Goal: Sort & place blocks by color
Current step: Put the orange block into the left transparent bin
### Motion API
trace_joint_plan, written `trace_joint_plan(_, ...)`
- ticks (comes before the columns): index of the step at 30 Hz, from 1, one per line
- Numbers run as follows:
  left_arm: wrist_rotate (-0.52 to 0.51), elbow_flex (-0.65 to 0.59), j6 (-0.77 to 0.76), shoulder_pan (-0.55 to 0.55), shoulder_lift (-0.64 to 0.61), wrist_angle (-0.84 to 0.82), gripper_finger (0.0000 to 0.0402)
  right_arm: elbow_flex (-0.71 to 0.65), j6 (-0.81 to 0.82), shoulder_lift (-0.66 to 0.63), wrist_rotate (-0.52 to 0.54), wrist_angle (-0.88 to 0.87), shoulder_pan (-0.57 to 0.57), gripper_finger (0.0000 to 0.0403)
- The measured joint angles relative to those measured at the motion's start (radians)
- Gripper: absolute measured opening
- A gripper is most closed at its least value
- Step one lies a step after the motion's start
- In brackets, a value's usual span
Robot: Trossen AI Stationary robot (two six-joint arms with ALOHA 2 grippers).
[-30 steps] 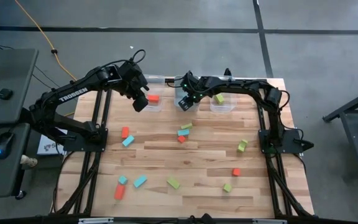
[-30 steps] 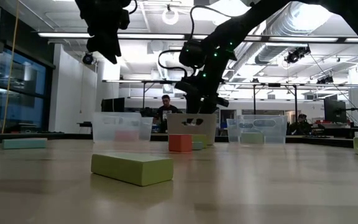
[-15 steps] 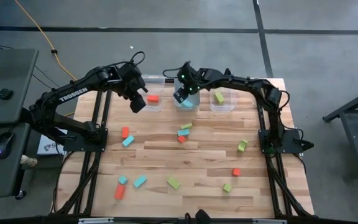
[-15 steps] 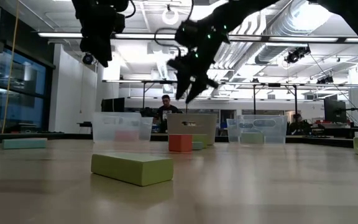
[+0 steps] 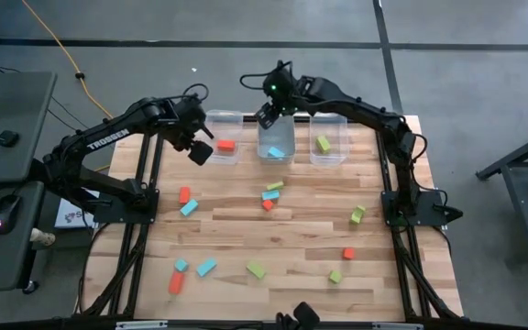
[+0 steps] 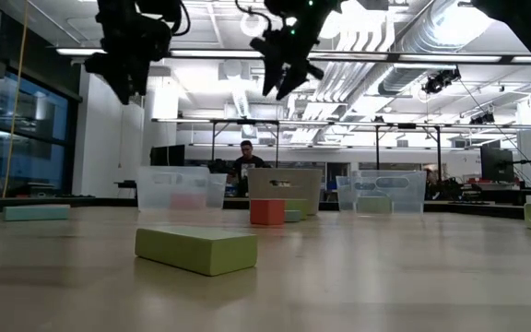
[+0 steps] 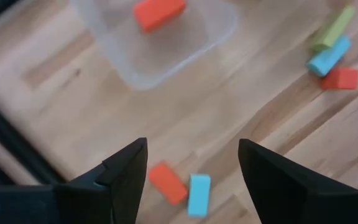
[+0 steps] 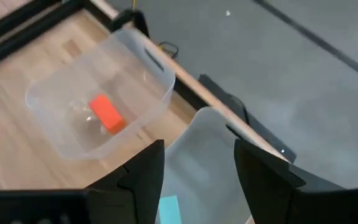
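Three clear bins stand along the table's far edge. The left bin (image 5: 225, 149) holds a red-orange block (image 5: 225, 145), the middle bin (image 5: 276, 139) a light blue block (image 5: 276, 151), the right bin (image 5: 325, 147) a yellow-green block (image 5: 324, 144). Several more blocks lie flat on the wood, among them a red one (image 5: 184, 194), a blue one (image 5: 189, 208) and a green bar (image 6: 196, 249). My left gripper (image 5: 198, 154) (image 7: 191, 165) hangs open and empty, high beside the left bin. My right gripper (image 5: 266, 117) (image 8: 199, 165) is open and empty, high over the middle bin's far rim.
Loose blocks are scattered over the middle and near half of the table: a cluster of green, blue and red (image 5: 269, 194), a green one (image 5: 357, 214), a red one (image 5: 347, 253), and blue and red ones near the near-left corner (image 5: 175, 281). People sit in the room beyond.
My right gripper has risen from low over the middle bin and drawn back toward the far edge; a light blue block now shows lying in that bin. My left gripper has drifted a little down and toward the table's left, away from the left bin.
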Motion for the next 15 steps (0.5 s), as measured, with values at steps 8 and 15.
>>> trace_joint_plan(8,0.001,-0.081,-0.043,-0.051,-0.003,-0.028,0.0216,0.106,0.010,0.000,0.023,-0.108,0.000,0.0185)
trace_joint_plan(15,0.000,-0.188,-0.087,-0.087,-0.006,-0.014,0.0201,0.142,0.026,0.000,0.020,-0.188,0.005,0.0185)
